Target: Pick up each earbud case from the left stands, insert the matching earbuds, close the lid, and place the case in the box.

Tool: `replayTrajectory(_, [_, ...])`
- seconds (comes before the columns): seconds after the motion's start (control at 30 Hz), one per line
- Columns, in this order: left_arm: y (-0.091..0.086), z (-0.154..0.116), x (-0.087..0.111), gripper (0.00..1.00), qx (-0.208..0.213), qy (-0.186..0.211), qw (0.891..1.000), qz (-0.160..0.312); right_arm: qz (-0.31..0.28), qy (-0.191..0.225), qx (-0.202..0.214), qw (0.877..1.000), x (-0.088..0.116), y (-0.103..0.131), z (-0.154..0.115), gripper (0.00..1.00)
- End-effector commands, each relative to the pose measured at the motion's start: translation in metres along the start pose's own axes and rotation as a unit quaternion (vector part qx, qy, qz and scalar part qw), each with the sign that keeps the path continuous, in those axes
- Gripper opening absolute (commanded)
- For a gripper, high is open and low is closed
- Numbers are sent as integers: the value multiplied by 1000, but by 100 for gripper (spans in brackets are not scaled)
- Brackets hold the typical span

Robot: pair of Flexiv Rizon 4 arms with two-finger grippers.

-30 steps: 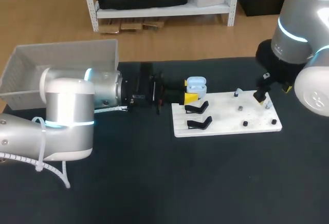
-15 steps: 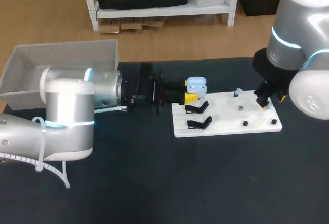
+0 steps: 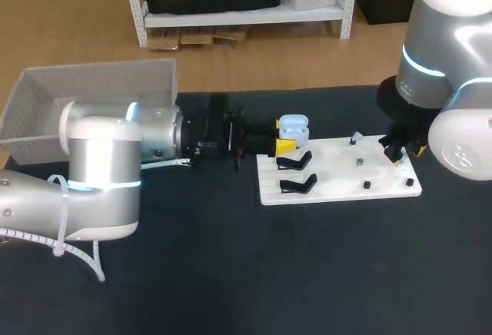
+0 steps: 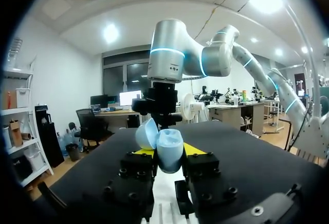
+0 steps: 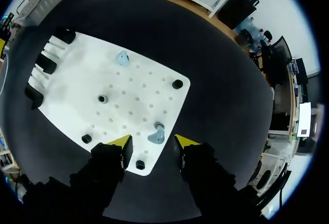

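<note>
1. The left pincer (image 4: 168, 152) is seen pinching the open blue earbud case (image 4: 169, 146), which is held by the left edge of the white board (image 3: 330, 177), near the black stands (image 3: 296, 172).
2. The right pincer (image 5: 153, 142) is closing. A blue earbud (image 5: 156, 134) stands between its fingers, near the board's right edge.
3. A second earbud (image 5: 122, 57) is seen well apart.
4. The box (image 3: 92, 89) is set at the far left edge of the tabletop (image 3: 231, 273).

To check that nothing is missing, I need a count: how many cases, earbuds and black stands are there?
Case: 1
Earbuds: 2
Stands: 3
Total: 6
</note>
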State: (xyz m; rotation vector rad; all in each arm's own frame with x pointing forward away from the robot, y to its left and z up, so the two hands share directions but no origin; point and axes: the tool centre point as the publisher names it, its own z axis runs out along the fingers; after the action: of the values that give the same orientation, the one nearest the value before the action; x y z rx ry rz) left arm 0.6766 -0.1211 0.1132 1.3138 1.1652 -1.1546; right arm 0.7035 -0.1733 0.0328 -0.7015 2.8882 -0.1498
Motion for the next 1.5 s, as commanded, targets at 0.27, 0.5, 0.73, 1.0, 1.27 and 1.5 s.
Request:
replayTrajectory(0.27, [-2, 1, 1, 0, -4, -1, 1000, 2, 12, 0, 7, 1000, -1, 0, 6, 45])
replayTrajectory(0.5, [-2, 1, 1, 0, -4, -1, 1000, 2, 16, 3, 10, 1000, 1, -2, 7, 43])
replayTrajectory(0.73, [-2, 1, 1, 0, -4, -1, 1000, 2, 18, 3, 13, 1000, 1, -2, 7, 39])
replayTrajectory(1.0, [-2, 1, 1, 0, -4, -1, 1000, 2, 21, 3, 15, 1000, 1, -2, 8, 33])
replayTrajectory(1.27, [-2, 1, 1, 0, -4, -1, 1000, 2, 22, 1, 16, 1000, 1, -3, 9, 16])
replayTrajectory(1.5, [-2, 1, 1, 0, -4, -1, 1000, 2, 20, 0, 19, 1000, 3, -2, 7, 0])
